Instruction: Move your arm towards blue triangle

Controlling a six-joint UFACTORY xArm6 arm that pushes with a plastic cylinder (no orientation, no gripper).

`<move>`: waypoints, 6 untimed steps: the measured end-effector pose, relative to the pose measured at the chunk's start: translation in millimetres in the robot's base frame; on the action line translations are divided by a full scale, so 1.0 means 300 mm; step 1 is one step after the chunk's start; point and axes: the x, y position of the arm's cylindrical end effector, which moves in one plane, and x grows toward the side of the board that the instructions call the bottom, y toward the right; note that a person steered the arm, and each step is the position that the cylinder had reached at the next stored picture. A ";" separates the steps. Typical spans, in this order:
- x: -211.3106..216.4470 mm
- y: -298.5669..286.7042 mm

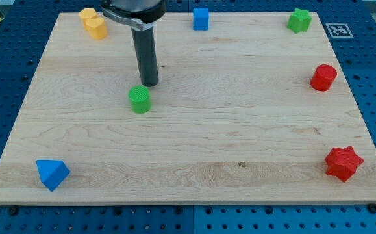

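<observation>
The blue triangle [51, 173] lies near the board's bottom left corner. My tip [149, 84] stands on the board in the upper middle-left part, far up and to the right of the blue triangle. A green cylinder [139, 99] sits just below my tip, close to it; I cannot tell whether they touch.
A yellow block [93, 23] sits at the top left, a blue cube [200, 19] at the top middle, a green star-like block [299, 20] at the top right. A red cylinder [323, 77] is at the right edge, a red star [343, 162] at the bottom right.
</observation>
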 end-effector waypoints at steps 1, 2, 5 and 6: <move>0.015 -0.236; 0.140 -0.466; 0.719 -0.528; 0.667 -0.515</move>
